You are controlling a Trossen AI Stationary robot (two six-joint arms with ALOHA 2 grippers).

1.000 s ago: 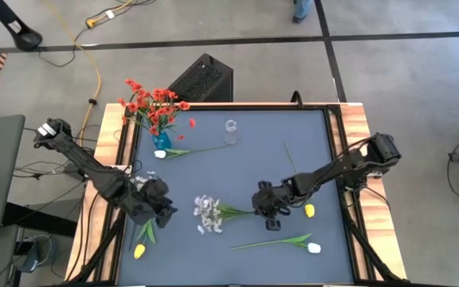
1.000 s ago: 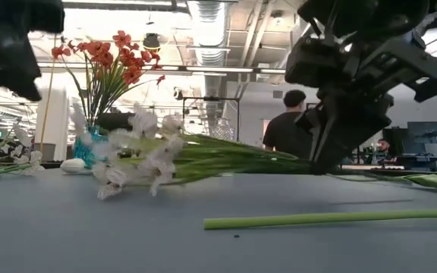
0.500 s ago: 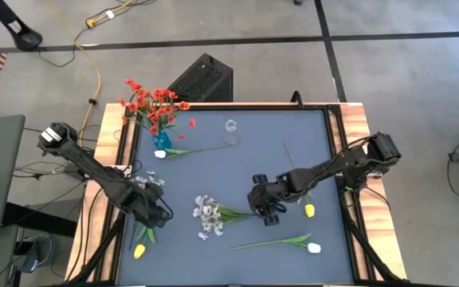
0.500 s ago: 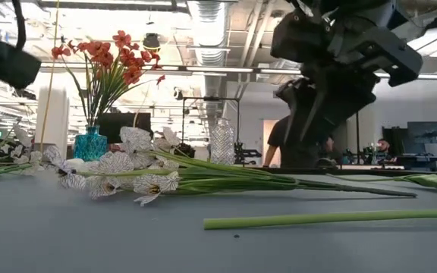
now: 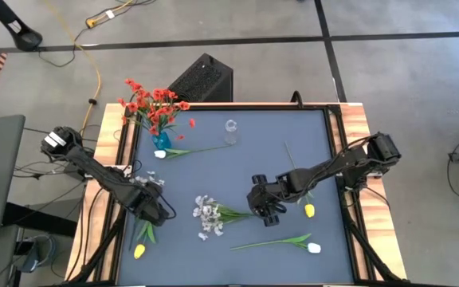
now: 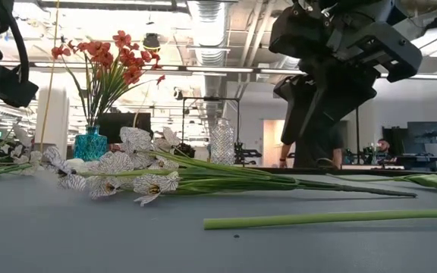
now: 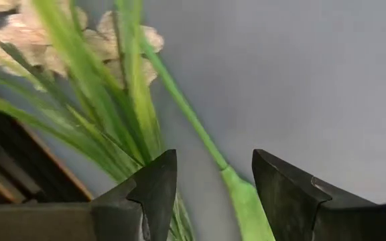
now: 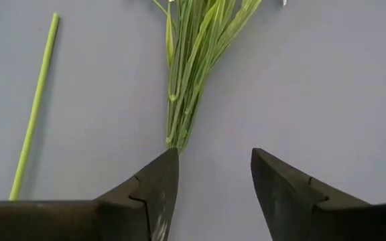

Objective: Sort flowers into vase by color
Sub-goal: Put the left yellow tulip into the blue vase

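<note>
Blue-grey worktop (image 5: 237,171) with flowers scattered all over it. Red blossoms (image 5: 154,104) already sit in the teal vase (image 5: 161,141) at the far left corner, with a clear vase (image 5: 231,129) a bit to its right. White spray (image 5: 209,214) lies flat mid-worktop, its stem end pointing at the right tool (image 5: 265,206), which hangs just above that stem end with its fingers apart and nothing in them. In the right wrist view the green stems (image 8: 189,60) stop just short of the gap between the fingers.

Left tool (image 5: 151,209) is down at the near left side, also spread open, over a bundle of green leaves (image 7: 112,114); one stem runs into the gap between its fingers, not pinched.

Other bits: a yellow tulip (image 5: 139,251) near left, another yellow bud (image 5: 310,210) on the right, a white tulip (image 5: 314,248) near the front, one more white bud (image 5: 160,154) by the teal vase.
</note>
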